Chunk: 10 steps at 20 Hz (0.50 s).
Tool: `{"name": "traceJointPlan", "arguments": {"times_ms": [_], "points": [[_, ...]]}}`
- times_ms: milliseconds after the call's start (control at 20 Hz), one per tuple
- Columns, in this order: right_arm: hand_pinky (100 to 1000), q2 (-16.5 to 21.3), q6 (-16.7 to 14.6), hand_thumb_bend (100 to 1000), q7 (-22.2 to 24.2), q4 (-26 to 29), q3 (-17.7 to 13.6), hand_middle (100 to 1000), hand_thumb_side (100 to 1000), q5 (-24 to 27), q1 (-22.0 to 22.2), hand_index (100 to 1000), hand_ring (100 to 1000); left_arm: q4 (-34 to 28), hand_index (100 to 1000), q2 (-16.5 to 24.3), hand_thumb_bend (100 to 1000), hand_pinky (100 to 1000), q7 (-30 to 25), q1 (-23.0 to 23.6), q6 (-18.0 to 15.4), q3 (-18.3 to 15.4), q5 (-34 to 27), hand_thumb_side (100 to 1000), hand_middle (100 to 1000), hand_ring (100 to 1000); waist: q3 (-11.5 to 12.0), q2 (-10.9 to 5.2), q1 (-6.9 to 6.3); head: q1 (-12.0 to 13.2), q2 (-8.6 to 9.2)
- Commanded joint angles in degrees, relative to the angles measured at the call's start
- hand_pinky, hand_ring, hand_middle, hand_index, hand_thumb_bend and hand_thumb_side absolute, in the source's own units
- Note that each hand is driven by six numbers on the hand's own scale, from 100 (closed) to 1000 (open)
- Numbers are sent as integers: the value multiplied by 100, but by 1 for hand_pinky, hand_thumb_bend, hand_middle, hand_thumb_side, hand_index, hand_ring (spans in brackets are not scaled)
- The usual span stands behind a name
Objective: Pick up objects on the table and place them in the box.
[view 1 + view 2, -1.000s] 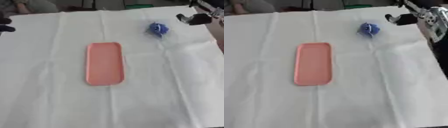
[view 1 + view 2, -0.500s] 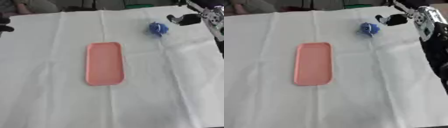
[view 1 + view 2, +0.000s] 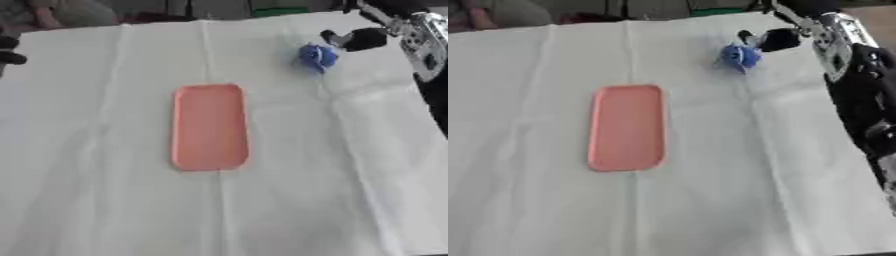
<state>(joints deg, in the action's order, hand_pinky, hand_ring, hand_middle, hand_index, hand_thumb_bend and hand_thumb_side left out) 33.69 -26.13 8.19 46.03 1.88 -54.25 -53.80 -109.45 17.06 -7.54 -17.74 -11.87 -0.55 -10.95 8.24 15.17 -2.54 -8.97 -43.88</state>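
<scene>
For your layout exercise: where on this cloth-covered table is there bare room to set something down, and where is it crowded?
Bare cloth lies left of the pink tray, right of it, and across the whole near half. The only crowded spot is the far right corner, where the right robot hand is beside the blue object.

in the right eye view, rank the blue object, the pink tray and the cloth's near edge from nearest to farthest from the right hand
1. Blue object, just left of the right hand, far right.
2. Pink tray, centre-left.
3. White cloth's near edge, bottom of view.
</scene>
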Motion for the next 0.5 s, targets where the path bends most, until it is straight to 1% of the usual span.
{"name": "traceJointPlan", "arguments": {"times_ms": [50,450,500], "points": [[782,35,35,346,-20,-39,-2,793,604,-137,-169,823,745,-108,767,69,198,652,-29,-76,-8,-9,-27,886,668,696,31,-82,-8,-35,-23],[808,-29,10,362,91,-157,35,801,613,-449,-165,819,770,-112,768,60,197,653,-57,-79,-11,-7,-22,888,669,697,44,-63,-15,-31,-23],[823,-26,15,371,114,-178,35,807,624,-493,-156,822,783,-112,768,60,197,653,-60,-79,-10,-5,-21,889,669,698,41,-61,-13,-27,-23]]}}
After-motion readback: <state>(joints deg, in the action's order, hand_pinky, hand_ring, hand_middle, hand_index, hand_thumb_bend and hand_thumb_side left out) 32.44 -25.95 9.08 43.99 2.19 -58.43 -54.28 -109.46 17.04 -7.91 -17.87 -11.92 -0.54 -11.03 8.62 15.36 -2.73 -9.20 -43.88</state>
